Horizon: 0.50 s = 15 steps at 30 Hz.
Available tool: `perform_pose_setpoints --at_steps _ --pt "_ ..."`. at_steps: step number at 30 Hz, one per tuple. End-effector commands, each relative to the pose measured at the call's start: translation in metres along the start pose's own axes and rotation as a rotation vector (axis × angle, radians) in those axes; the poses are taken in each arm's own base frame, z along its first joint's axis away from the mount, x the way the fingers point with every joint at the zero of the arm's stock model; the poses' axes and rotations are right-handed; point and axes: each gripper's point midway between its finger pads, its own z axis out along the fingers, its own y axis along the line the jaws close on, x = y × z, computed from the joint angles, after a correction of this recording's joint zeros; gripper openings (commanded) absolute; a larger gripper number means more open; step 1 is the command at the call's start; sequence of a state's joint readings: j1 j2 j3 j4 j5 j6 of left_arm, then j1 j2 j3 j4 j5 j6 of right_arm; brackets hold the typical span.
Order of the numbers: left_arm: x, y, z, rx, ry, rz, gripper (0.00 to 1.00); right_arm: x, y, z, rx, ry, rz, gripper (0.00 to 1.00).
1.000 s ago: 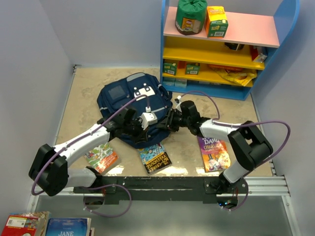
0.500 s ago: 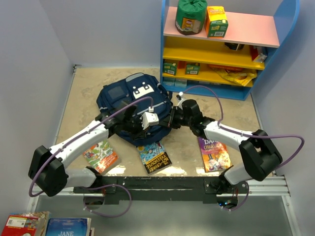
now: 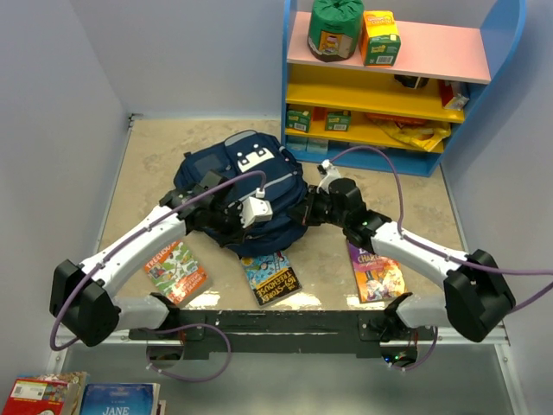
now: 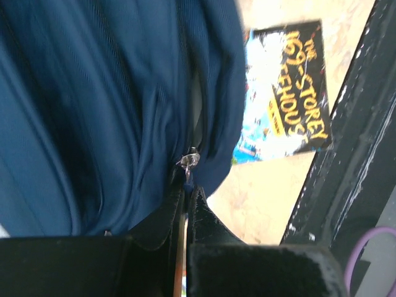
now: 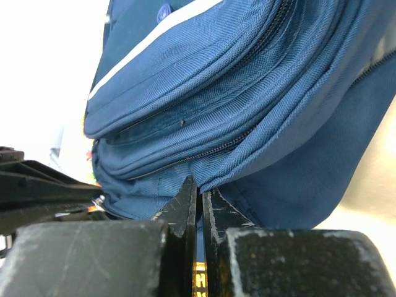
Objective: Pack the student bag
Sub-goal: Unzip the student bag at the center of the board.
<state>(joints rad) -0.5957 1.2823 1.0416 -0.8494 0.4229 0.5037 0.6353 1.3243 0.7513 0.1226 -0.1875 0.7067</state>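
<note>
navy student bag [image 3: 220, 169], white patches; left gripper [image 4: 187, 187] pinches it by zip pull [image 4: 189, 161]; right gripper [image 5: 199, 187] pinches seam

student bag [image 3: 207, 169] on table [image 3: 155, 151], book [image 3: 270, 277] before it, shelf [image 3: 389, 95] behind right.

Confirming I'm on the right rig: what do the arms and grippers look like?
The left arm and right arm have white links, bulky black joints and a purple cable each. The left gripper and right gripper are black, with two tapering fingers.
</note>
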Motion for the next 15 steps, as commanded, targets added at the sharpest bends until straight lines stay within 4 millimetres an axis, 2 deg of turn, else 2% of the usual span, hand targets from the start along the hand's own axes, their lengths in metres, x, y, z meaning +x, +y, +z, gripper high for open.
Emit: perform_pose_setpoints --at_steps 1,2,7,10,15 --pt "0.059 -0.003 -0.023 -0.046 0.205 -0.054 0.00 -0.036 -0.034 -0.018 0.155 -0.163 -0.088 0.00" --pt "0.066 0.000 -0.024 -0.071 0.228 -0.060 0.00 -0.037 -0.035 -0.019 0.157 -0.166 -0.090 0.00" --pt "0.078 0.013 -0.037 -0.145 0.261 -0.072 0.00 -0.037 -0.044 -0.025 0.190 -0.173 -0.103 0.00" --pt "0.100 0.021 -0.041 -0.199 0.303 -0.081 0.00 -0.041 -0.046 -0.029 0.193 -0.180 -0.109 0.00" --pt "0.128 0.056 -0.054 -0.373 0.335 -0.117 0.00 -0.050 -0.035 -0.029 0.158 -0.185 -0.113 0.00"
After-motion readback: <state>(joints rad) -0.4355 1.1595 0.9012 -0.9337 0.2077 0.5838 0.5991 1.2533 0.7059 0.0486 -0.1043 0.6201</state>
